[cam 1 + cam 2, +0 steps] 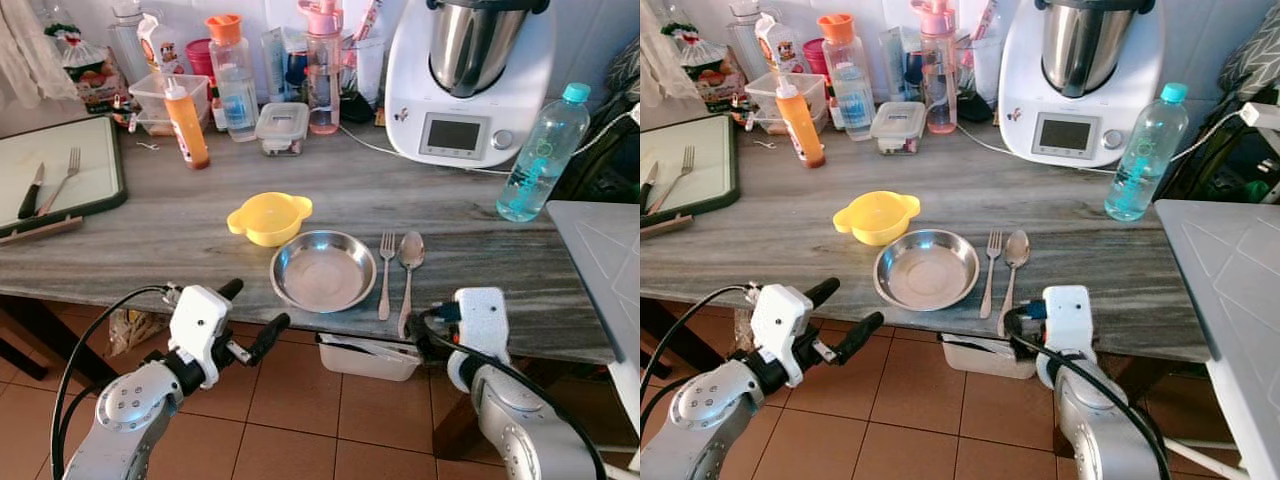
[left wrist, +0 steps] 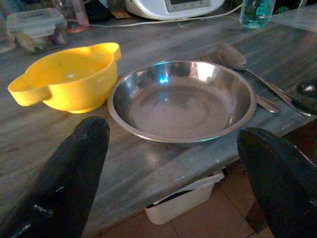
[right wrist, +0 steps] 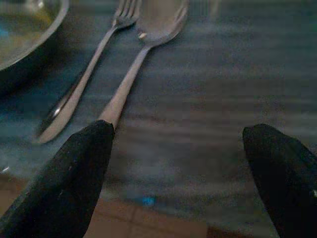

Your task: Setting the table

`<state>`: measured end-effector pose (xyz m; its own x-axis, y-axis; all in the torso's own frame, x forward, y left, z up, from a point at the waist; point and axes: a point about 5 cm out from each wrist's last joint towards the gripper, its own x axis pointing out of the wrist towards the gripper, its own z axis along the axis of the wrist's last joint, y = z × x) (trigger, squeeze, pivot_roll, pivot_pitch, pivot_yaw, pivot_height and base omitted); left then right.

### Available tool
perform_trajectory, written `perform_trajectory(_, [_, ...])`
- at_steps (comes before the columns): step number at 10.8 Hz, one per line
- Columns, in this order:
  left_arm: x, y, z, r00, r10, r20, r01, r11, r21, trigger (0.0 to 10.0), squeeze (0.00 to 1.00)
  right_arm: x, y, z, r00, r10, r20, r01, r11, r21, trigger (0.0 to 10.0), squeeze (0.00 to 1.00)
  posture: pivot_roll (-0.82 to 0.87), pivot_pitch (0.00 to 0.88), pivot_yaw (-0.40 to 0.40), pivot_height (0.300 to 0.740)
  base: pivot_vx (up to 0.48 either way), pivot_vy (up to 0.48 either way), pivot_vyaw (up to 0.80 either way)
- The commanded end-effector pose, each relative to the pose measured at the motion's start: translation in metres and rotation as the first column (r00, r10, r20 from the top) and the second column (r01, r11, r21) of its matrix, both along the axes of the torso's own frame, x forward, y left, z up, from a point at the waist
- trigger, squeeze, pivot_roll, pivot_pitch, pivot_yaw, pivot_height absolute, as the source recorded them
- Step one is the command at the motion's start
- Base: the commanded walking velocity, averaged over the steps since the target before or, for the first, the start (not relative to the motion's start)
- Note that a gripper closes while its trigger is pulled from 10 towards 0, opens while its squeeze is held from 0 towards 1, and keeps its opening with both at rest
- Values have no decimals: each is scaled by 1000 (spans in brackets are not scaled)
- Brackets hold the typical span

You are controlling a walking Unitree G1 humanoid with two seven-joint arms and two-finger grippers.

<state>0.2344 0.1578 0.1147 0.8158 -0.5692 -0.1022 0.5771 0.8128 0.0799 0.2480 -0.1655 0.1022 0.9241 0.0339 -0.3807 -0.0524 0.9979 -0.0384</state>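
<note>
Bench (image 1: pixel 150 235) of grey-veined stone runs across the scene, carrying a white kitchen machine (image 1: pixel 470 80) at the far right and a clear water bottle (image 1: pixel 541 152) beside it. A green-rimmed cutting board (image 1: pixel 60 180) at the far left holds a spare fork (image 1: pixel 62 180) and a knife (image 1: pixel 30 192). Near the front edge sits the steel plate (image 1: pixel 322 270), with a yellow bowl (image 1: pixel 268 218) touching its far-left rim. Just right of the plate lie a fork (image 1: pixel 386 272) and a spoon (image 1: pixel 409 270), side by side, long axes running near to far, handles toward the robot. The left end effector (image 1: pixel 255 315) hovers just in front of the bench edge, near-left of the plate, its fingers spread apart. The right end effector (image 3: pixel 183 163), fingers likewise apart, hangs just near of the spoon handle, so the right arm is closer to the cutlery. The place setting looks largely laid; the board's knife may be the missing piece.
</note>
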Motion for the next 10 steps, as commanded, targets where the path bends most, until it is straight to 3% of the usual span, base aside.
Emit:
perform_trajectory(1, [0,2,-2,1000,-1,-3,1,1000,8,10000,0,0,-2,9,999,-10,49,11,1000,-21,10000,1000,93,36,47,740,0,0,0])
perform_trajectory(4, [0,1,-3,1000,-2,-2,2,1000,5,10000,0,4,5,36,973,28,231,-12,998,-69,10000,1000,88,34,48,740,0,0,0])
perform_trajectory(6, [1,1,-1,1000,16,21,-16,1000,-5,10000,0,12,14,68,902,80,425,-42,994,-98,10000,1000,92,27,38,740,0,0,0])
perform_trajectory(10, [2,4,21,980,157,122,-154,987,-34,10000,0,5,7,59,897,67,437,-23,994,-106,10000,1000,88,17,35,740,0,0,0])
